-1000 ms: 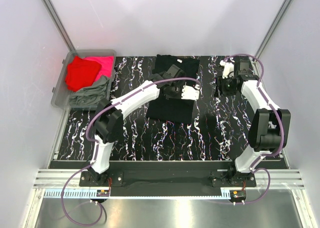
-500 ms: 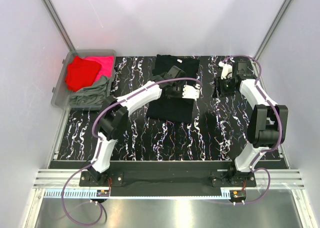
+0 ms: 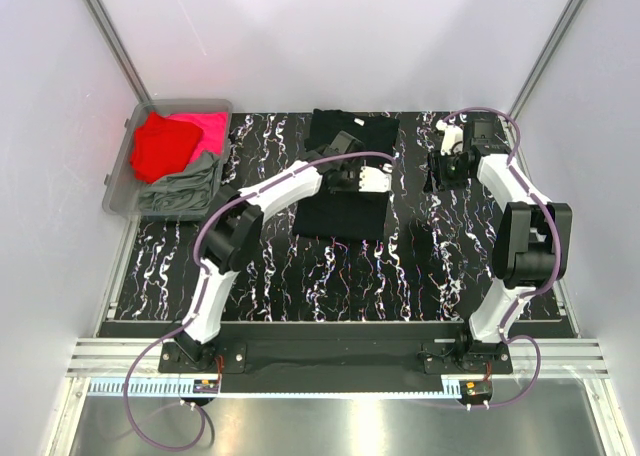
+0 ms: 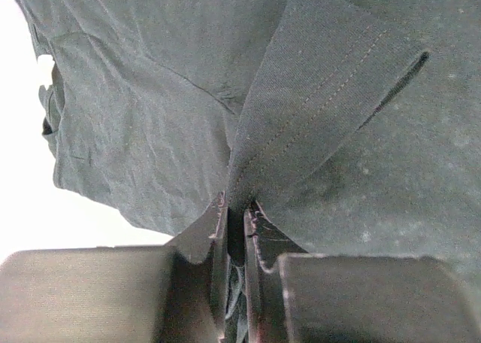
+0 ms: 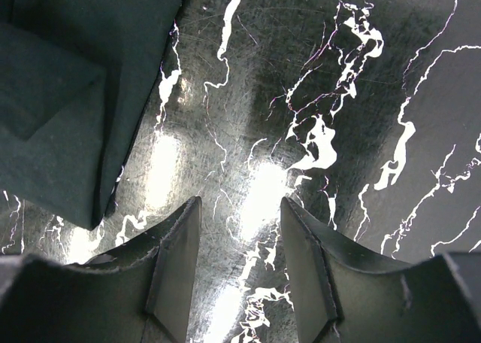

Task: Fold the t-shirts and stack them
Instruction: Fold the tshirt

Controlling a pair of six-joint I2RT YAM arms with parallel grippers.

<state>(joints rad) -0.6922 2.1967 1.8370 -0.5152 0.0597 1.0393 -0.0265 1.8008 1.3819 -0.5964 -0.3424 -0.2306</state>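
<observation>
From above, the black t-shirt lies spread on the far middle of the counter. The left gripper sits over the shirt's middle. The right gripper hangs well apart from it, at the far right. A bin at the left holds the red t-shirt, the pink t-shirt and the grey-green t-shirt.

The left wrist camera shows its gripper pinched together on a raised fold of the black cloth, which fans out beyond the tips.

The right wrist camera shows its gripper spread apart over bare counter. A dark folded cloth lies to the upper left, outside the fingers.
</observation>
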